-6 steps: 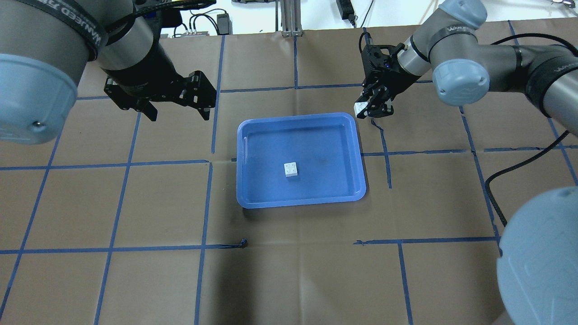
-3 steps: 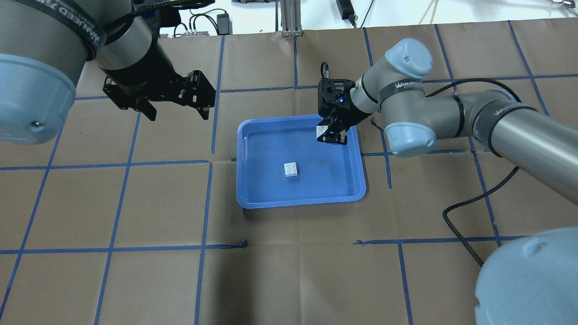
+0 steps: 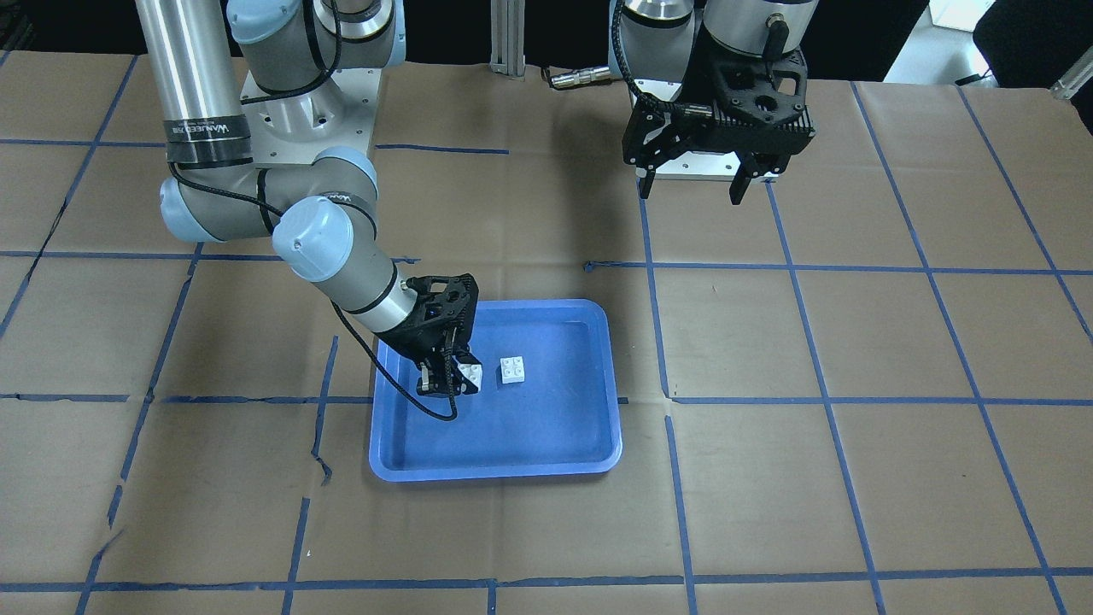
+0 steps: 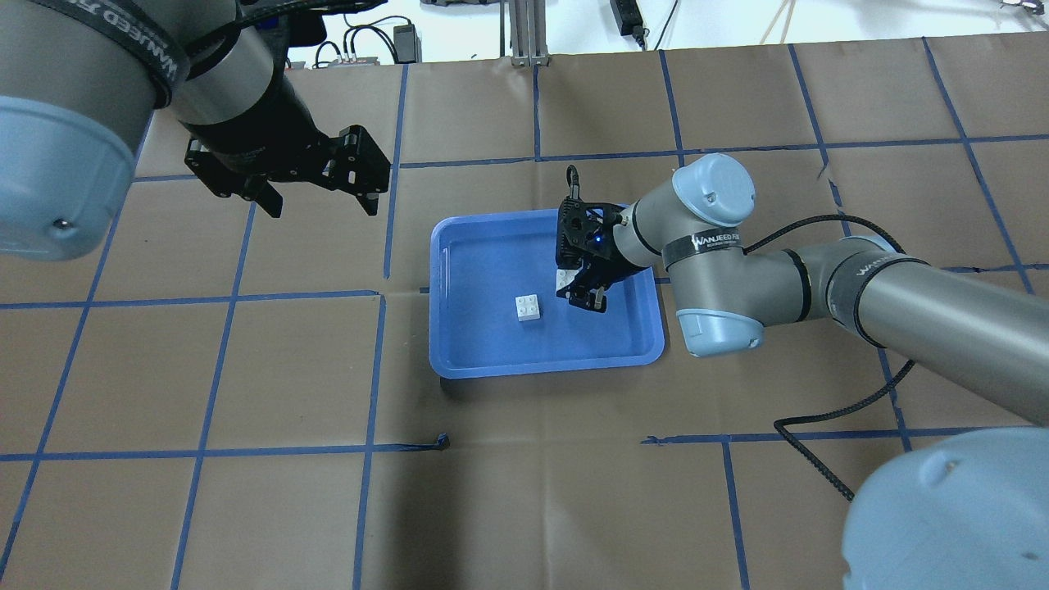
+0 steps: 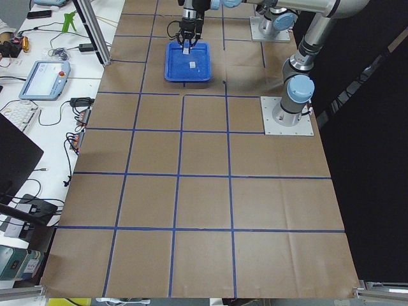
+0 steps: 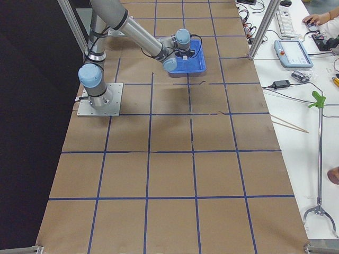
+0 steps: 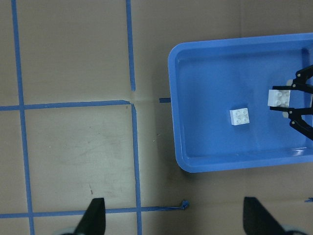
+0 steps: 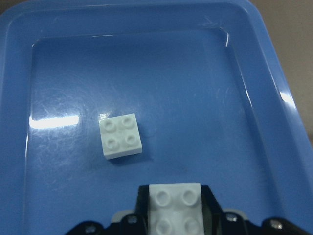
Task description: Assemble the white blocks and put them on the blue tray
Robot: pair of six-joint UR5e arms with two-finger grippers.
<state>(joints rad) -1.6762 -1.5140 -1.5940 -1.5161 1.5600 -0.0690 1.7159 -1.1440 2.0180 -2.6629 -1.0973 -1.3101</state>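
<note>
**Right arm.** The right gripper (image 4: 578, 291) is positioned over the blue tray (image 4: 483, 270), inside its rim. Its two fingers are clamped on the first white block (image 4: 564, 279), one finger on each opposite side face. In the right wrist view, this block (image 8: 175, 208) sits between the black fingertips with its four studs facing the camera. The front-facing view shows the same block (image 3: 468, 373) at the gripper tips (image 3: 444, 380), slightly tilted. Whether its underside touches the tray floor cannot be determined.

**Second block.** The second white block (image 4: 529, 307) lies flat on the tray floor near the middle of the tray, studs up. No gripper touches it. It is just beside the first white block, with a visible strip of blue floor between the two. The left wrist view confirms this gap: the free block (image 7: 240, 116) and the clamped block (image 7: 279, 98) are close but separate. The two blocks are not joined.

**Left arm.** The left gripper (image 4: 322, 209) hangs above the table (image 4: 246, 369), well apart from the tray, on the robot's left and beyond the tray's far left corner. Its fingers are spread wide with nothing between them. Its wrist camera looks straight down on the tray's left portion.

**Work surface.** The tray rests on brown paper marked with a grid of blue tape lines.
</note>
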